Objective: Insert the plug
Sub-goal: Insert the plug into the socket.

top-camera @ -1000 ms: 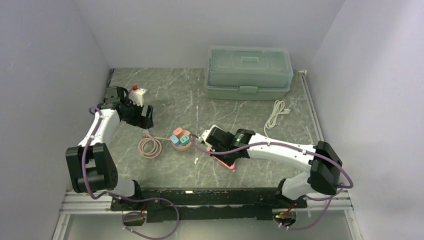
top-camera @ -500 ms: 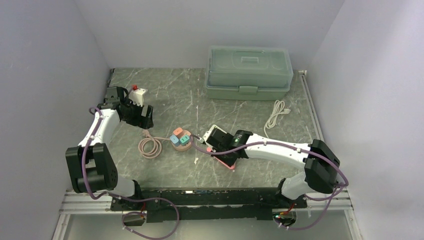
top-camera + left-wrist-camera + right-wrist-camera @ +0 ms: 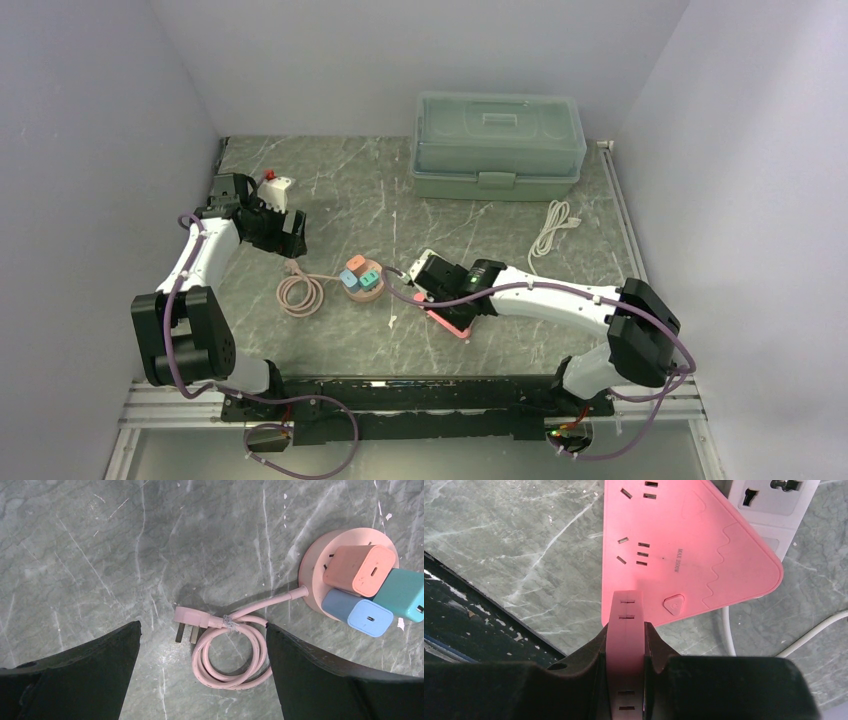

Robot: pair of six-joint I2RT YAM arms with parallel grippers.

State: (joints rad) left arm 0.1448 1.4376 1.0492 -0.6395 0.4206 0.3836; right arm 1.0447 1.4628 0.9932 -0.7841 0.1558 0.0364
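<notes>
Placement: pink plastic plug (image 3: 187, 622) lies on grey marbled desk (image 3: 75, 555) beneath your wide-apart left hand (image 3: 202, 630); grip its body squarely, with your right hand (image 3: 624, 630) clamped on a separate slim pink plug over the flat pink power strip (image 3: 674, 545).

Pink power strip (image 3: 674, 545), grey-green white-veined marble table (image 3: 100, 555), pale pink coiled cord (image 3: 227, 622), pale green box (image 3: 497, 140)

Coiled pink rubber cable (image 3: 299, 295), left of round pink plastic socket hub (image 3: 310, 570); pink triangular plastic power strip (image 3: 684, 545), right of hub; lidded green plastic box (image 3: 497, 145), well behind both.
</notes>
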